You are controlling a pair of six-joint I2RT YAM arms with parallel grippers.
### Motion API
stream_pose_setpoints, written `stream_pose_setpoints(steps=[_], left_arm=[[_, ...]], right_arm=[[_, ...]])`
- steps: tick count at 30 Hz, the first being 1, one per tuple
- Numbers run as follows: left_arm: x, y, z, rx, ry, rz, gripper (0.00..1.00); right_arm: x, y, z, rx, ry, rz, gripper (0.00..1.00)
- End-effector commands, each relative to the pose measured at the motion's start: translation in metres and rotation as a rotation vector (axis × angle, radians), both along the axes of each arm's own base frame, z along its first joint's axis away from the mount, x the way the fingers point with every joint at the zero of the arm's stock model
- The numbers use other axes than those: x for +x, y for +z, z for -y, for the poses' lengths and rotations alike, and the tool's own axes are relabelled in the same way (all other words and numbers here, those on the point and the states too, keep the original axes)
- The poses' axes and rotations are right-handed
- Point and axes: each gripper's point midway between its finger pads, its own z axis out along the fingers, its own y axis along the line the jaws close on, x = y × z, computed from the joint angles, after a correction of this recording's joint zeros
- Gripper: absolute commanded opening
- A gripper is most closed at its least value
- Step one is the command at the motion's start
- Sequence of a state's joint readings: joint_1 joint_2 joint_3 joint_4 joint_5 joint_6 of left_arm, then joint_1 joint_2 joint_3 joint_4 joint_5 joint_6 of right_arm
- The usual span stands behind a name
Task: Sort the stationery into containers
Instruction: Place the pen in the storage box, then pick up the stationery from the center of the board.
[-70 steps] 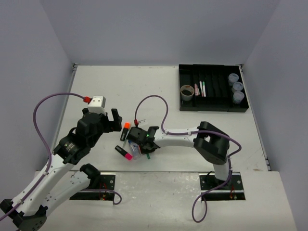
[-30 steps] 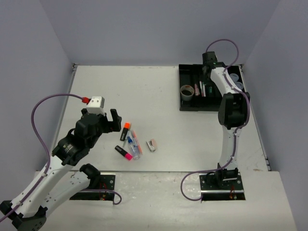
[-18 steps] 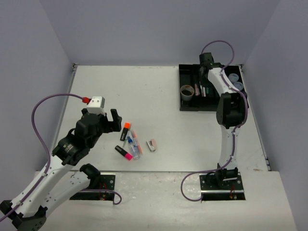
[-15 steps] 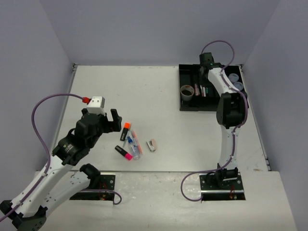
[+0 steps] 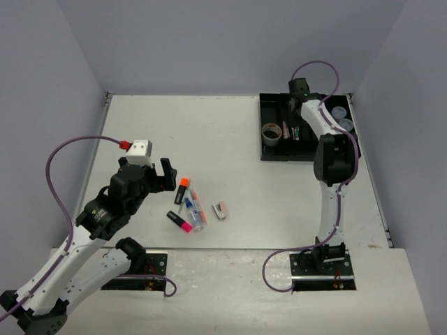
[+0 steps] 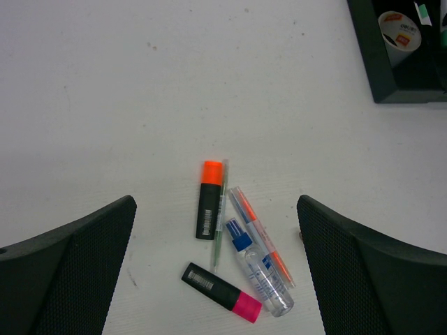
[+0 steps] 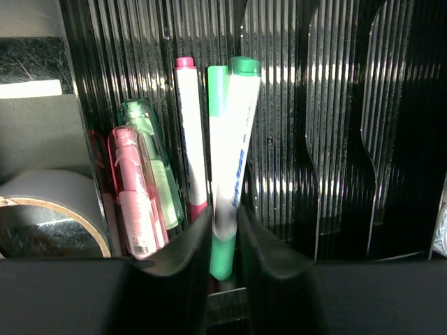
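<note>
Top external shows the black tray in the far right corner of the worktop, with the right arm stretched out over its left-hand compartments. In the right wrist view the right tool is pinched narrow around a green-capped white pen, gripping it near its green tail end. The pen points along a ribbed compartment, slightly tilted; I cannot tell whether it touches the floor there. Just beside it lie another green-capped white pen and a pink-capped pen, then a green-tinted marker and a pink-tinted marker. The tape roll sits in the leftmost section. The bluish-lidded tubs stand at the tray's right end.

The left wrist view shows the left tool spread wide and holding nothing, above a loose cluster left of the middle, toward the near edge. The cluster holds an orange highlighter, a thin green pen against its side, an orange-and-blue pen, a clear blue-capped tube and a pink highlighter. A small pale item lies just right of the cluster.
</note>
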State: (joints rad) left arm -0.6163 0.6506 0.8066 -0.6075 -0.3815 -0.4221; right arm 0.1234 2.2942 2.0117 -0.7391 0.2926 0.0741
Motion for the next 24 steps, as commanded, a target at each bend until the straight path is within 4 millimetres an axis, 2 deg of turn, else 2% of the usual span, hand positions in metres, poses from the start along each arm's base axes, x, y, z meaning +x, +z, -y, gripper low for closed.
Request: stream_pose_setpoints(steps=[1, 4, 8, 12, 15, 18, 21, 22, 23, 24], left_arm=[[0.004, 0.006, 0.002, 0.008, -0.015, 0.034, 1.0], [0.004, 0.006, 0.002, 0.008, -0.015, 0.034, 1.0], [0.003, 0.006, 0.002, 0.009, -0.016, 0.035, 1.0], [0.003, 0.006, 0.002, 0.009, -0.015, 0.036, 1.0], [0.004, 0.006, 0.001, 0.009, -0.012, 0.035, 1.0], [0.004, 0.006, 0.001, 0.01, -0.01, 0.035, 1.0], [0.005, 0.006, 0.0, 0.016, -0.001, 0.034, 1.0], [0.005, 0.006, -0.001, 0.017, 0.003, 0.033, 1.0], [0.005, 0.006, -0.001, 0.017, 0.005, 0.034, 1.0], [0.005, 0.005, -0.002, 0.018, 0.007, 0.033, 1.0]], right_arm=[[0.006, -0.002, -0.006, 0.015, 0.003, 0.015, 0.29], [0.006, -0.007, -0.004, 0.006, 0.001, 0.001, 0.4], [0.007, -0.005, -0.006, 0.01, 0.001, 0.005, 0.4], [0.007, 0.019, -0.017, 0.014, 0.021, 0.043, 0.38], [-0.002, 0.059, -0.033, 0.023, 0.03, 0.106, 0.38], [-0.027, 0.102, -0.056, 0.061, 0.037, 0.172, 0.39], [-0.069, 0.136, -0.091, 0.08, 0.063, 0.257, 0.43], [-0.085, 0.143, -0.105, 0.086, 0.078, 0.284, 0.45], [-0.096, 0.129, -0.122, 0.076, 0.098, 0.265, 0.46], [-0.112, 0.141, -0.143, 0.114, 0.127, 0.32, 0.48]])
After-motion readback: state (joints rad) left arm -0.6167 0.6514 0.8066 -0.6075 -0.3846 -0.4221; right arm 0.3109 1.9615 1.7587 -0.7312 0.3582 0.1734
